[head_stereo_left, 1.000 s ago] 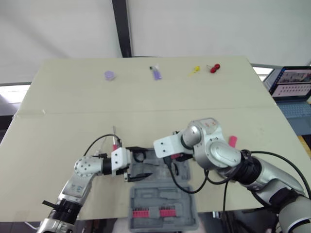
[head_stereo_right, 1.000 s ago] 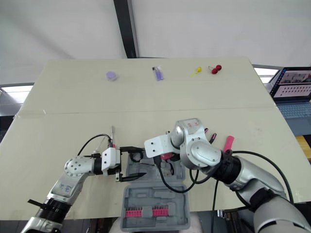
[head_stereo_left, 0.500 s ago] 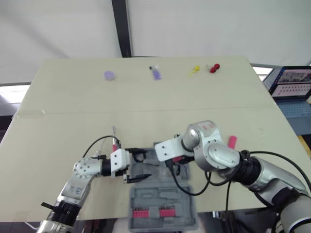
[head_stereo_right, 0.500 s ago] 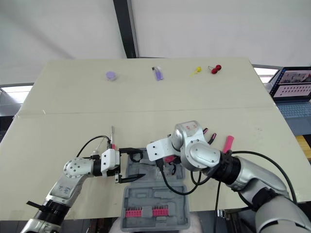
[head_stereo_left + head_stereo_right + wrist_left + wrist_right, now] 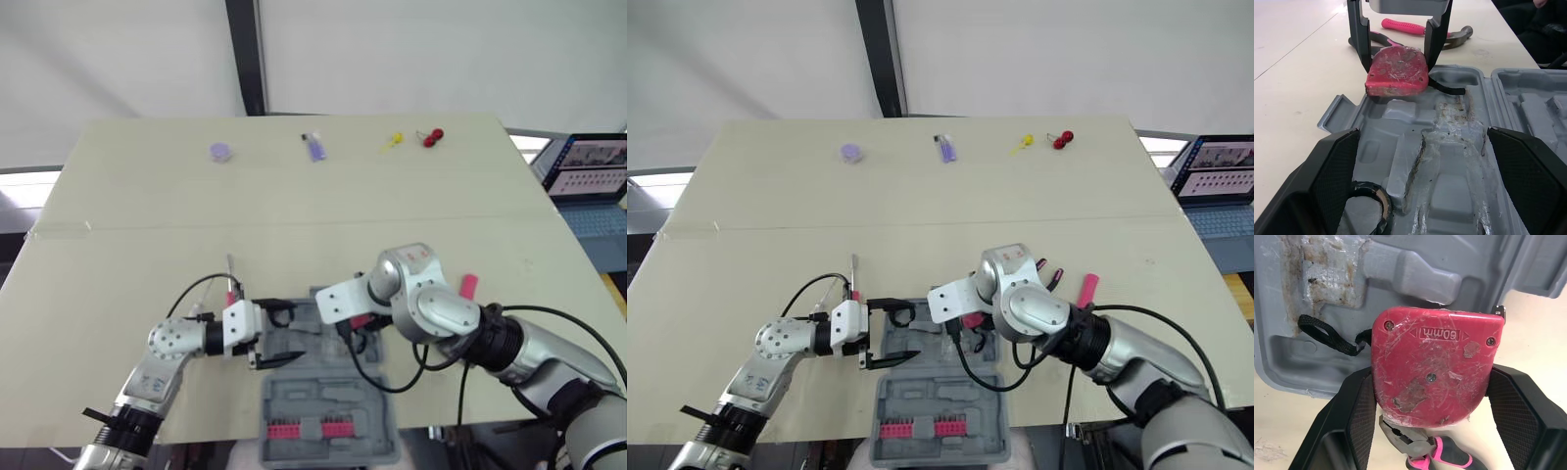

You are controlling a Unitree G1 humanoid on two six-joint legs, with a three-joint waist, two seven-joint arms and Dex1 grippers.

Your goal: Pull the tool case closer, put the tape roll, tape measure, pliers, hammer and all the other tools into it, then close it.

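The grey tool case [image 5: 328, 406] lies open at the near edge of the beige table [image 5: 147, 215], between the arms. The left gripper [image 5: 284, 331] is spread wide over its tray, holding nothing. The right gripper [image 5: 1430, 394] clamps the red tape measure [image 5: 1397, 72] at the tray's rim. The pink-handled hammer [image 5: 1457, 36] and pliers [image 5: 1425, 453] lie just outside that rim, and the black tape roll [image 5: 1371, 188] sits in a tray pocket.

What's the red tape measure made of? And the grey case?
The tape measure looks like hard red plastic, scuffed and dull, with small screws and moulded lettering. The tool case looks like grey moulded plastic, matt, with shaped recesses.
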